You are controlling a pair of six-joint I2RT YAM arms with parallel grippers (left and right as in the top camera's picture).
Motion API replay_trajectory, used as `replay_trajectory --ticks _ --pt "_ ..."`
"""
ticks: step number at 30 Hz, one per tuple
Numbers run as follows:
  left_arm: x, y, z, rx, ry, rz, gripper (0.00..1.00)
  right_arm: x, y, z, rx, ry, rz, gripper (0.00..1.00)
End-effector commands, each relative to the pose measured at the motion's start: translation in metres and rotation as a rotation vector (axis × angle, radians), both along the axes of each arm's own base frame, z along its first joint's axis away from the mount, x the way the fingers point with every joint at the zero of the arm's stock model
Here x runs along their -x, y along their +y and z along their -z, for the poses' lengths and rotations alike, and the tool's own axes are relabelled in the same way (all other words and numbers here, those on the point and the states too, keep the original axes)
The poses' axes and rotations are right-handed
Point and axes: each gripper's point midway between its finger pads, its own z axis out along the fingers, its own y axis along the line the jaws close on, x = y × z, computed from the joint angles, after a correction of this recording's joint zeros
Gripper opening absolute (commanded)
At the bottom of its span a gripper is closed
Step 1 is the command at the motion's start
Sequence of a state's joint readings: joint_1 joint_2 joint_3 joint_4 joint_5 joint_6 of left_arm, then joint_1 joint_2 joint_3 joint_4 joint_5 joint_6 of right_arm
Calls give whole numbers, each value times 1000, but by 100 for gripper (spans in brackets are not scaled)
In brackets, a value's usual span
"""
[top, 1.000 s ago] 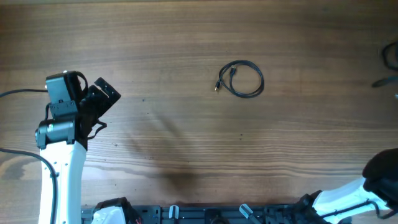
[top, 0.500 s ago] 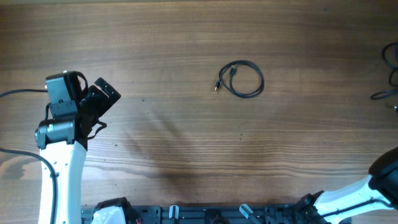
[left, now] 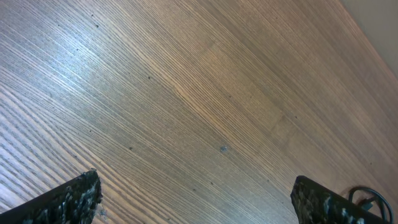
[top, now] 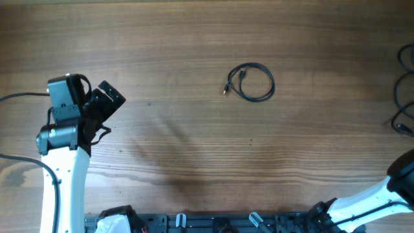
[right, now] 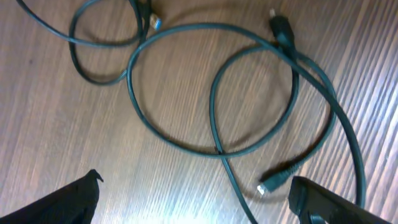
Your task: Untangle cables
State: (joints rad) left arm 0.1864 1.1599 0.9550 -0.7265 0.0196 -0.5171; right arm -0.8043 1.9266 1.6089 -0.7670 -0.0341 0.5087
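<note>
Tangled cables (right: 217, 93), thin dark cords with small plug ends, lie in crossing loops on the wooden table right below my right gripper (right: 196, 194). That gripper is open and holds nothing. One plug (right: 273, 180) rests just inside its right finger. In the overhead view these cables (top: 402, 97) trail along the right edge, partly cut off. A separate cable (top: 251, 81) lies coiled in a neat ring at the table's middle. My left gripper (top: 107, 98) hovers open and empty far to the left, and the coiled cable (left: 367, 196) peeks in at the bottom right corner of its wrist view.
The right arm (top: 388, 191) reaches in from the bottom right corner, its gripper outside the overhead view. A black rail (top: 213, 223) with arm mounts runs along the near edge. Bare wood (top: 194, 142) spans the table between the two arms.
My right gripper has opened. The cords at the right edge now stretch further toward the near side. The right arm has slid toward the corner. The left arm has not moved.
</note>
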Motion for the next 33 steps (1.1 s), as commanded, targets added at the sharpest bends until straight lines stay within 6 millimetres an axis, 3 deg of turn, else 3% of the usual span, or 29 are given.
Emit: replay_trajectory --ticks 1,3,5,7,10,16,19,22,23,25,27,30,33 --pt "0 4 -5 -20 -13 -1 100 -18 11 -26 -32 -97 -80 100" --pt "0 4 -5 -20 -13 -1 100 -39 28 -58 -24 -214 -226 100" --pt "0 4 -5 -20 -13 -1 100 -60 59 -94 -14 -324 -399 100" --pt "1 4 -5 -19 -9 0 100 -68 84 -106 0 -333 -485 100" --pt "2 3 -4 -18 -5 0 100 -89 151 -114 18 -306 -695 100" --pt "2 4 -4 -18 -5 -1 100 -117 299 -89 -11 -170 -1012 100" --pt "1 4 -4 -18 -5 0 100 -118 352 -73 76 -54 -1114 100" --pt "1 4 -4 -18 -4 0 100 -116 386 -58 164 28 -1245 100" --pt "1 4 -4 -18 -4 -1 100 -115 408 -47 194 57 -1364 100" --pt "1 4 -3 -18 -3 0 100 -109 433 -31 204 92 -1513 100" --pt "1 4 -3 -18 -2 0 100 -94 470 -4 155 120 -1745 99" --pt "1 4 -3 -18 -2 0 100 -75 500 28 90 163 -1953 96" --pt "1 4 -3 -18 -2 -1 100 -66 510 50 72 217 -2044 89"
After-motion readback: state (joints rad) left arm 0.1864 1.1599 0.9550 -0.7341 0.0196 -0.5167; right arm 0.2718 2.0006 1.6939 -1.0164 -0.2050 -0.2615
